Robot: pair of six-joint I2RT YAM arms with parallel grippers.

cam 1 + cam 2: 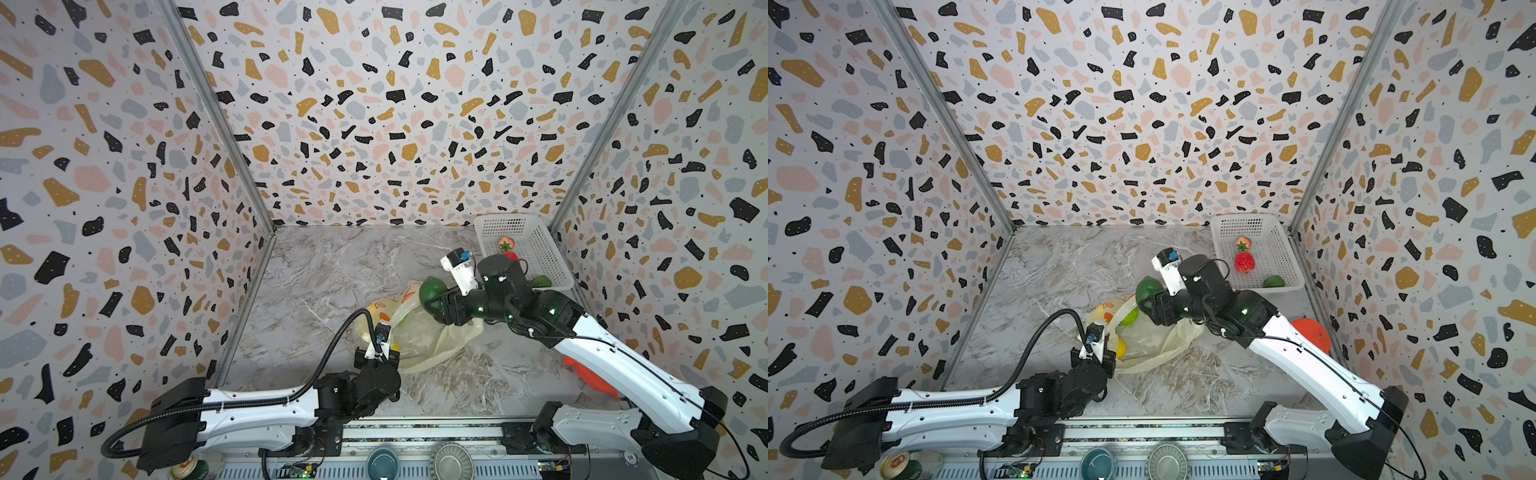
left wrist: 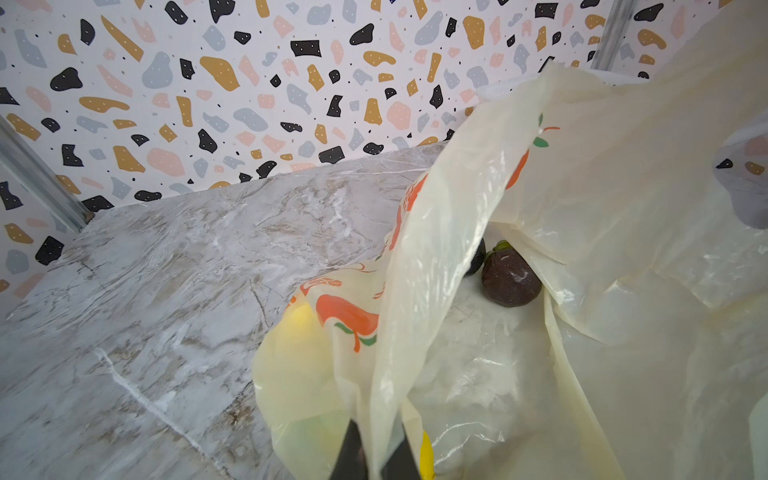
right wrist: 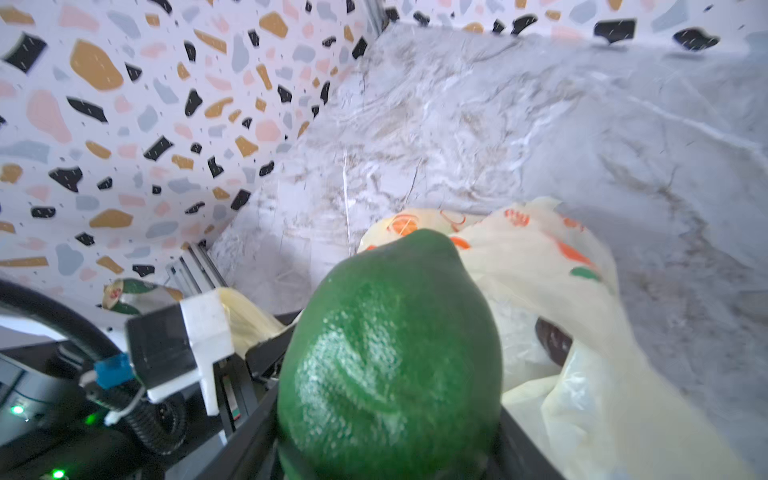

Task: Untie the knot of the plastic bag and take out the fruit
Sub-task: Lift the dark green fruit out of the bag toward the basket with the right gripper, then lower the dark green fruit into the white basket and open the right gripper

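Holding a big dark green fruit [image 3: 390, 353] between the fingers [image 3: 249, 432] of the right gripper [image 1: 436, 305], one finger on each side, spread wide around it. Looks lifted off the table [image 1: 332, 270], just above the plastic bag [image 1: 419, 336]. Pointing its long way straight out past the fingertips.

No knot to be seen anywhere. Wide open at the mouth. Pinching the bag's edge tight with the left gripper [image 2: 376, 457], lifting it like a tent. Inside the bag: a dark purple mangosteen [image 2: 509, 280], a yellow fruit [image 1: 1121, 347] and a light green fruit [image 1: 1130, 316].

In both top views, looking out from the held fruit: bag at 6 o'clock, left gripper at 7 o'clock, white basket [image 1: 507, 226] at 2 o'clock, near, with three fruits [image 1: 1244, 262] in it already.

Probably next: swing the held fruit toward 2 o'clock and let go over the basket. Much closer to the basket on the right arm's side, so a job for that arm.
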